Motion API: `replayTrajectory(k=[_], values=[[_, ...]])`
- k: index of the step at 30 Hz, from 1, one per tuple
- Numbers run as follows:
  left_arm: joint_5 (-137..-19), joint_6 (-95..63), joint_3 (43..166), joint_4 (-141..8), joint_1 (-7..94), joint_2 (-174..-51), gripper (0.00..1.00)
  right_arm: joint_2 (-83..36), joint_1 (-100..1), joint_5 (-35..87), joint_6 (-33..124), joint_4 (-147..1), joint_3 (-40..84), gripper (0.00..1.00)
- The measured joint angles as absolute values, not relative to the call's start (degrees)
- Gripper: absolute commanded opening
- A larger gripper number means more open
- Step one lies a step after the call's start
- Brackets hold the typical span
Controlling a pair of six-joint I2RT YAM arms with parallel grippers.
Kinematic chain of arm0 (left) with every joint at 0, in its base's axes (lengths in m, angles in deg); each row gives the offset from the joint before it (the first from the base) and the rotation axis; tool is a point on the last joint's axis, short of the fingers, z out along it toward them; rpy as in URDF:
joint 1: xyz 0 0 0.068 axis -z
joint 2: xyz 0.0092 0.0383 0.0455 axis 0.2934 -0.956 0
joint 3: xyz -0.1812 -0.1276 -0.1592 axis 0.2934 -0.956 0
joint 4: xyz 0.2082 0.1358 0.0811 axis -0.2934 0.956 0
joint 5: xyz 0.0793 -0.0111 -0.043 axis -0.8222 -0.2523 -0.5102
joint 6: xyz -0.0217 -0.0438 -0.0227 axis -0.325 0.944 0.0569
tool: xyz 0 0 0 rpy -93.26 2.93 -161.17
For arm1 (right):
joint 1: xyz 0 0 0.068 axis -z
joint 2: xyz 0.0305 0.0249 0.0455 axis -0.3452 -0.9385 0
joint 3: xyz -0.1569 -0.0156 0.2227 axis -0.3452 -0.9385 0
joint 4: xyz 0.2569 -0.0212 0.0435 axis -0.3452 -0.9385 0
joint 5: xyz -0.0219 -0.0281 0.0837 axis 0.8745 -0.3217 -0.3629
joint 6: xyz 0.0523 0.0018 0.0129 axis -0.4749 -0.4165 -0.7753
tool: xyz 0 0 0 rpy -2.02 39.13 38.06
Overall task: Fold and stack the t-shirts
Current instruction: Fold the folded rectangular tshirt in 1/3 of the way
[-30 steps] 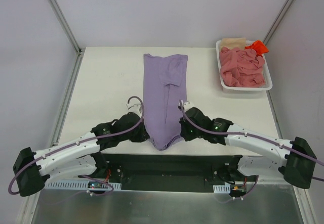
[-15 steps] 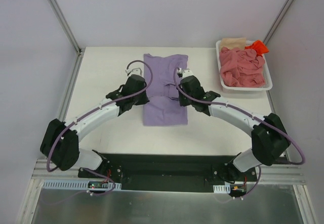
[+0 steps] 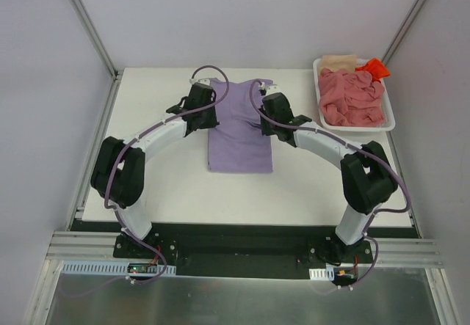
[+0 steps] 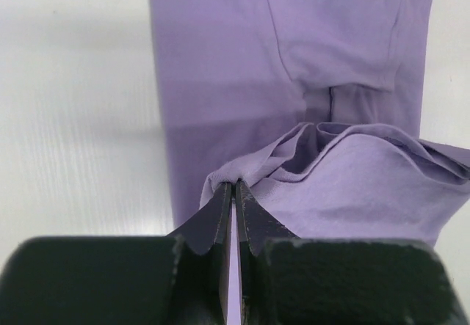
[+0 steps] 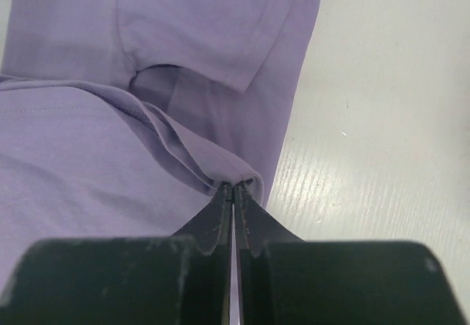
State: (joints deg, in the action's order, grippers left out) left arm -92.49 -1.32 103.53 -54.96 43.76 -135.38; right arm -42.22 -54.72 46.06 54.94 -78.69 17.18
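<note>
1 white surface [image 3: 161, 185]. 1 lavender t-shirt [image 3: 239, 145] on it, centre, running toward the far edge, its near part doubled back over the rest. 1 white basket [image 3: 321, 123] at the far right corner, holding 3 t-shirts: salmon-pink shirt [image 3: 351, 101] filling most of it, beige shirt [image 3: 338, 61] and orange-red shirt [image 3: 373, 67] at the far end. 2 hands: left hand [image 4: 235, 185] pinched tight on the lifted layer's left edge, right hand [image 5: 233, 187] pinched tight on its right edge.
</note>
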Motion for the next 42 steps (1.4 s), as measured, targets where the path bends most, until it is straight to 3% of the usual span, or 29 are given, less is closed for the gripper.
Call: replayTrajectory(k=[16, 19, 22, 24, 25, 26, 28, 29, 34, 42], values=[[-87.4, -5.3, 111.2, -55.0, 39.4, -146.3, 0.00, -50.9, -51.7, 46.4, 54.4, -73.5, 20.1, 0.00], [-86.3, -5.8, 112.1, -55.0, 39.1, -147.7, 0.01, -51.7, -51.3, 46.3, 54.0, -73.2, 20.8, 0.05], [-85.8, -6.3, 112.9, -54.9, 38.7, -148.9, 0.11, -53.0, -51.0, 46.3, 53.9, -73.1, 22.0, 0.16], [-85.3, -6.3, 113.7, -54.5, 38.7, -149.8, 0.22, -54.3, -50.7, 46.3, 53.5, -73.2, 23.1, 0.45], [-85.1, -6.3, 114.3, -54.3, 38.6, -150.3, 0.35, -55.0, -50.5, 46.3, 53.3, -73.2, 23.6, 0.54], [-84.8, -6.5, 114.7, -54.2, 38.4, -150.6, 0.54, -55.6, -50.3, 46.3, 53.1, -73.3, 24.2, 0.70], [-84.2, -6.5, 115.6, -53.8, 38.3, -151.2, 0.77, -56.2, -49.9, 46.3, 53.5, -74.3, 25.2, 0.85], [-83.6, -6.4, 115.7, -53.5, 38.3, -151.2, 0.99, -56.3, -49.8, 46.4, 52.9, -74.8, 25.4, 0.97], [-81.2, -4.7, 112.4, -53.1, 37.9, -147.6, 0.99, -52.8, -49.5, 46.0, 52.1, -75.8, 22.2, 0.96], [-77.1, 0.1, 88.5, -54.1, 37.9, -122.9, 0.99, -23.9, -49.6, 41.2, 45.3, -73.7, -1.3, 0.96]])
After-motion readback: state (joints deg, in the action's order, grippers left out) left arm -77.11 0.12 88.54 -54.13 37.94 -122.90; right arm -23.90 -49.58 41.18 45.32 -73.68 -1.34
